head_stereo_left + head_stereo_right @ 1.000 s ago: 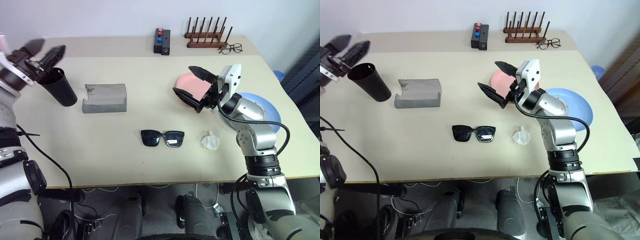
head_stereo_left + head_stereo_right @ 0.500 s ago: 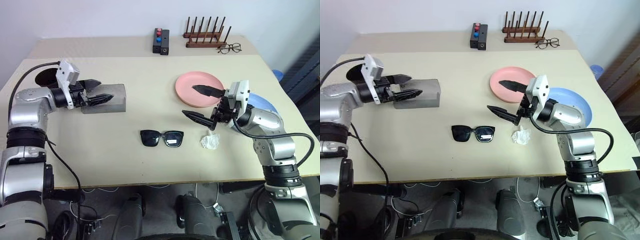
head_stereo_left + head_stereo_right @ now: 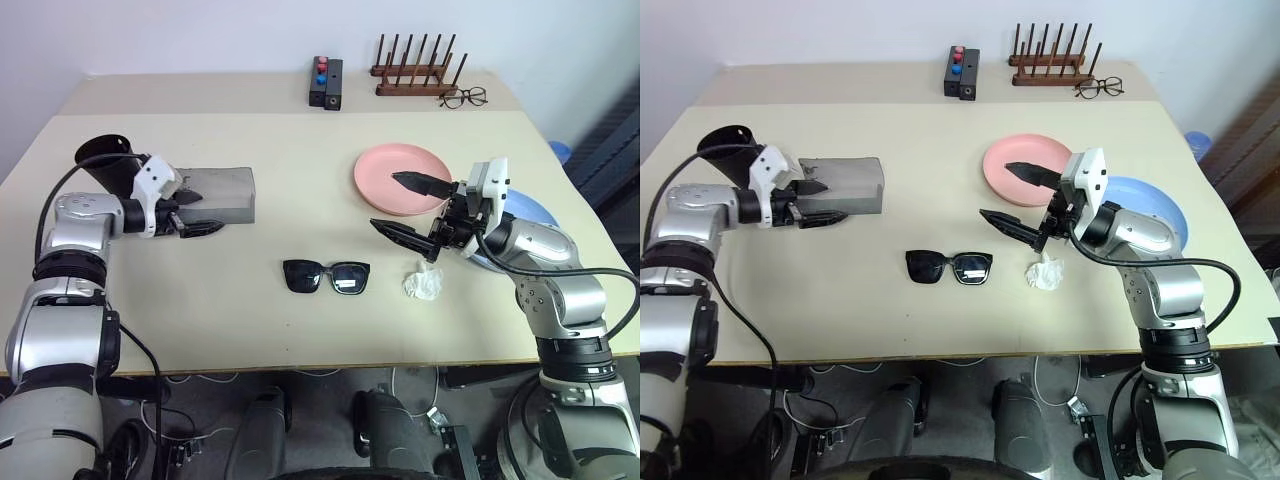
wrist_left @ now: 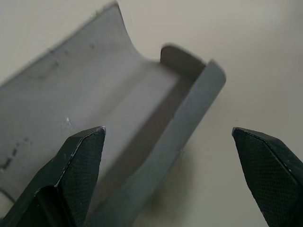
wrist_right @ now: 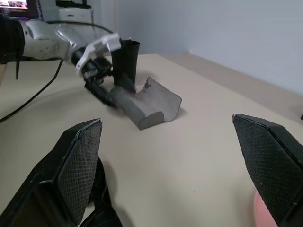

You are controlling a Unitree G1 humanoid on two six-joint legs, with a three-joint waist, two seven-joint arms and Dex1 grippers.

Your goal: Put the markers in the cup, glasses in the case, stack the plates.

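The black cup (image 3: 105,160) stands at the far left of the table. Right of it lies the grey case (image 3: 218,190), flap open. My left gripper (image 3: 200,212) is open at the case's left end, its fingers straddling the near edge of the case (image 4: 118,118). The black glasses (image 3: 326,276) lie in the middle, near the front. The pink plate (image 3: 400,178) sits right of centre, and the blue plate (image 3: 1145,190) lies beside it, partly behind my right arm. My right gripper (image 3: 385,200) hangs open over the pink plate's near edge. The markers are hidden.
A crumpled white tissue (image 3: 421,283) lies right of the glasses. At the back stand a black box with red and blue knobs (image 3: 324,84), a wooden peg rack (image 3: 415,75) and wire-framed spectacles (image 3: 462,97).
My left arm has swung down from above the cup to the case's left end. My right gripper has drawn back a little from over the pink plate. Both stayed open.
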